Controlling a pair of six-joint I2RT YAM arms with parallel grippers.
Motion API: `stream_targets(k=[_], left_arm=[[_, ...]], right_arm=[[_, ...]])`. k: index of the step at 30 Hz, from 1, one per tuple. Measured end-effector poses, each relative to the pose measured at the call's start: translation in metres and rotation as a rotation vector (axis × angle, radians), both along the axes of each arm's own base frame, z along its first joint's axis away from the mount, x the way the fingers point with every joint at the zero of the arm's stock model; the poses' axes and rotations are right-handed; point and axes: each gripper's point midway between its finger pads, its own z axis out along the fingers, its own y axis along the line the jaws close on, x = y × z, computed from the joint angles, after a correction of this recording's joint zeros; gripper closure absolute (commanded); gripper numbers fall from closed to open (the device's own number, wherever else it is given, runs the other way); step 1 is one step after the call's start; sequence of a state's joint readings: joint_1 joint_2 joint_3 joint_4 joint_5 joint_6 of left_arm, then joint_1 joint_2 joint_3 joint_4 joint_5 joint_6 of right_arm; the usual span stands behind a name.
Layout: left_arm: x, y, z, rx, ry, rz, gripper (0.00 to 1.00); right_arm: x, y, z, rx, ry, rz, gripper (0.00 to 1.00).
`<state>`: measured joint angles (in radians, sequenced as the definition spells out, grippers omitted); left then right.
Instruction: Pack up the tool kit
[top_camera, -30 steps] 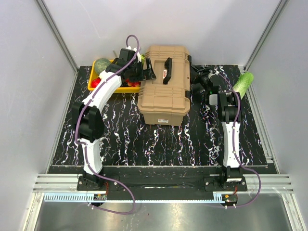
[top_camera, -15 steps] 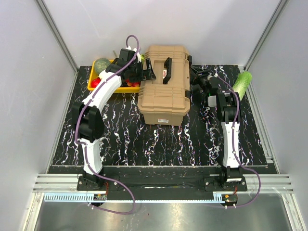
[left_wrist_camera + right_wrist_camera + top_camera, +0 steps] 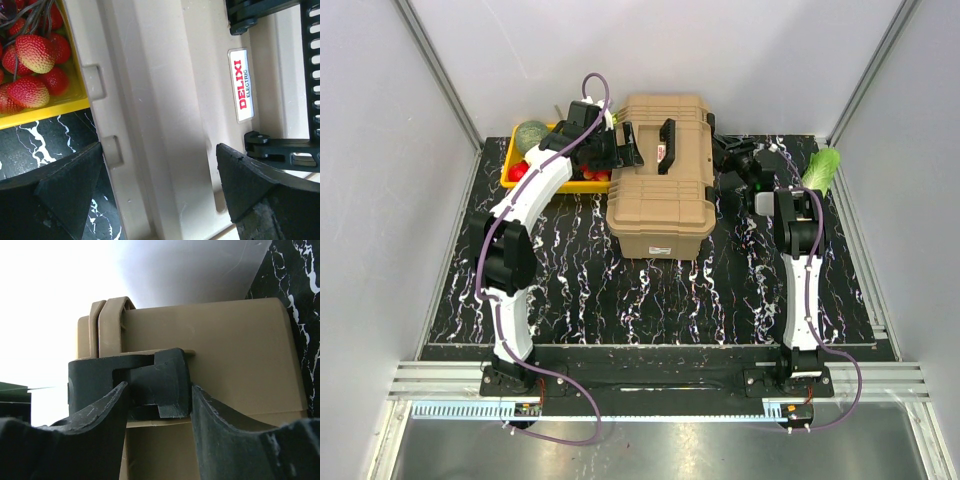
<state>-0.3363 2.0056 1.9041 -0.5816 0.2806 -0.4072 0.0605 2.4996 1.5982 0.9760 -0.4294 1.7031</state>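
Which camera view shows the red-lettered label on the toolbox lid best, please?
The left wrist view: the label is close and readable. The top external view shows only a tiny patch beside the handle; the right wrist view shows the toolbox side, not the label.

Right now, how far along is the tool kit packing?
Done: the toolbox lid is down. In hand: the right gripper pinches the black latch on the box's side; the left gripper hangs open over the lid's left edge. Left: securing that latch; whether it's snapped shut can't be seen.
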Motion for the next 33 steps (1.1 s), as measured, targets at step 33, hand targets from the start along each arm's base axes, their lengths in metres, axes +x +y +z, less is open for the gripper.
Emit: stream_targets(k=[33], left_arm=[[-0.0035, 0.0008, -0.0027, 0.022, -0.005, -0.040, 0.01]], right_arm=[[0.0049, -0.0058, 0.0012, -0.412, -0.038, -0.017, 0.18]])
